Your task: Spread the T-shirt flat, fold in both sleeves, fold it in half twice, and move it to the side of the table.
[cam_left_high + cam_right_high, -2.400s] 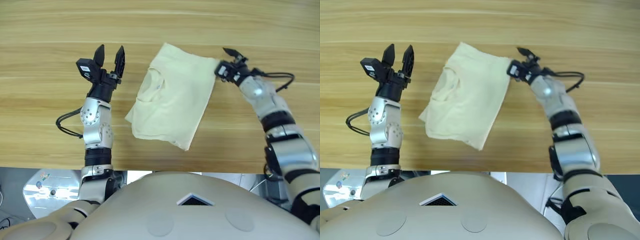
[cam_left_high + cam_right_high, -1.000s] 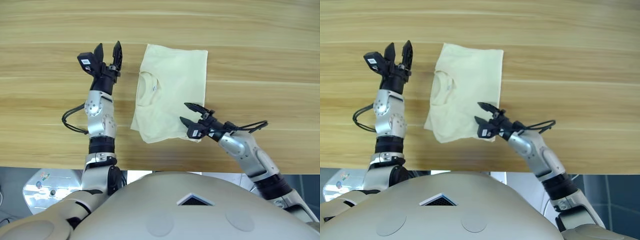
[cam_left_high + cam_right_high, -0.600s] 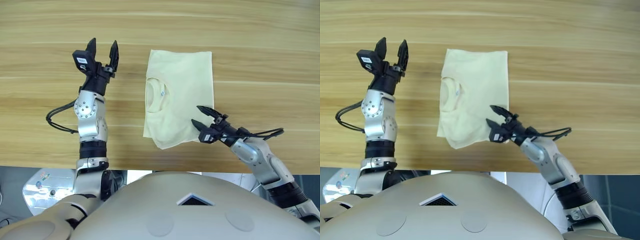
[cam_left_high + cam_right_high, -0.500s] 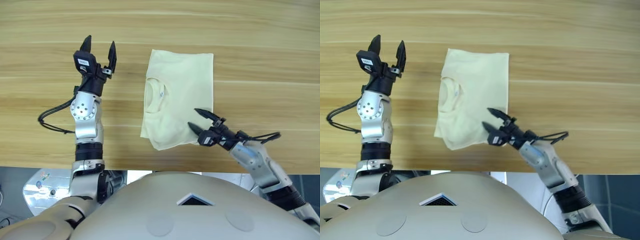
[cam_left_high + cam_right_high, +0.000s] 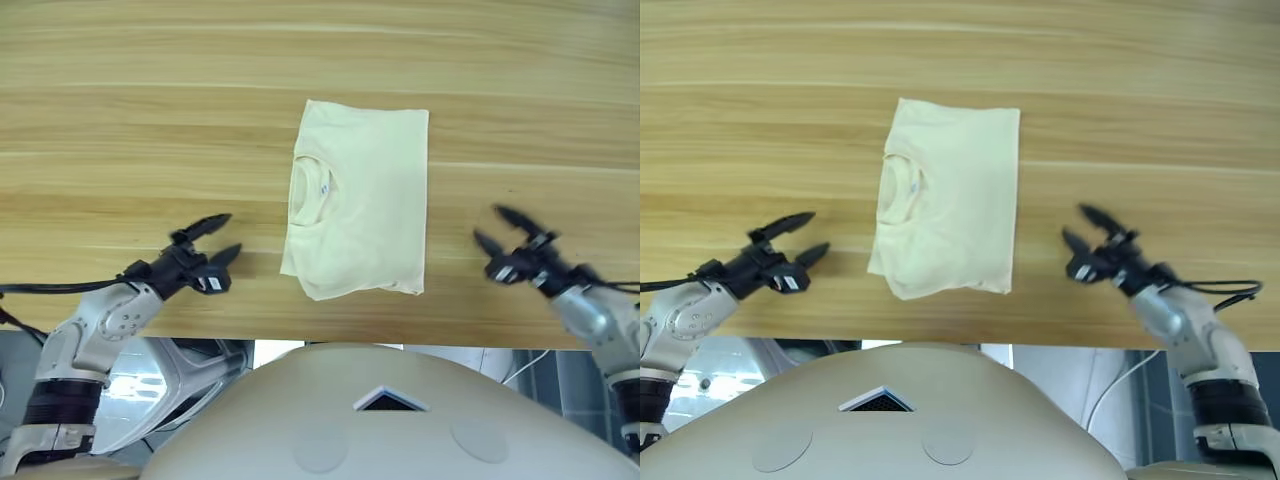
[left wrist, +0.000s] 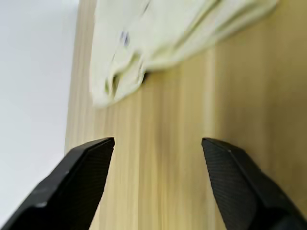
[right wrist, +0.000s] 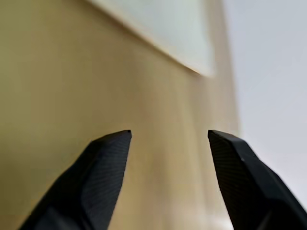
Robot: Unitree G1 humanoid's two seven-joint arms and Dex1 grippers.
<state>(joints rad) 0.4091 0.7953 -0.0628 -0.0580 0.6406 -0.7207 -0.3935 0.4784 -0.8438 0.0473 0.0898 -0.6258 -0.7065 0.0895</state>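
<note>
Pale-yellow folded T-shirt (image 5: 360, 200) (collar showing) mid-frame on the wooden bench (image 5: 120, 120); left end effector (image 5: 228, 233) lower left, right end effector (image 5: 488, 224) lower right, both released.

Looks down on a light wooden table (image 5: 120, 120), broad and running past both sides of the eye views. Shows long grain from side to side, in bands of paler and darker honey, with a few thin dark seams between the boards. Ends in a straight near edge low in the eye views. Below that edge, gives way to floor (image 5: 1265, 380): dark blue-grey on the right, paler toward the middle. On the left, catches a bright glare (image 5: 140, 372) on a glossy grey surface. Lit softly and evenly across the wood. Up close in the wrist views, shows the same wood, then plain pale grey-white past its edge.
</note>
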